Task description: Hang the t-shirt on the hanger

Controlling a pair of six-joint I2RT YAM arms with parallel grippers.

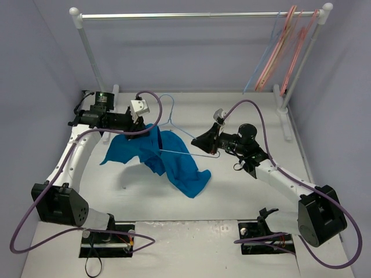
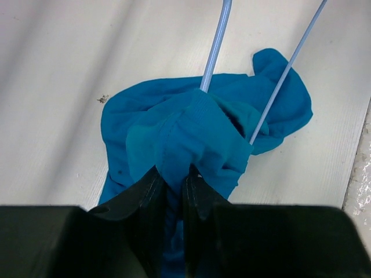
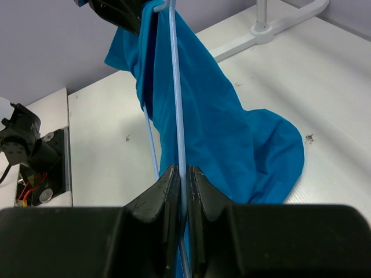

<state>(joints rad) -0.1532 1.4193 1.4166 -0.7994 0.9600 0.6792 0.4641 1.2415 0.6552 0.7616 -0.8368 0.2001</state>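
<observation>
The white table takes up most of the space. At its far edge stands a white clothes rack, its rail running the width of the table. Around the middle of the table is the t-shirt, a bunched blue mass raised at its upper left end, with the other end sagging onto the tabletop toward the centre. The left gripper comes in from the left with its jaws clenched on a fold of that raised cloth. The right gripper reaches in from the right, its jaws pinched tight on a thin wire of the hanger. The hanger is lifted off the table and tilted, with its hook toward the rack. Two of its light-blue wires run into the bunched fabric just beside the left fingers. At the right end of the rail, well apart from all this, hang a few spare hangers, mostly pink.
</observation>
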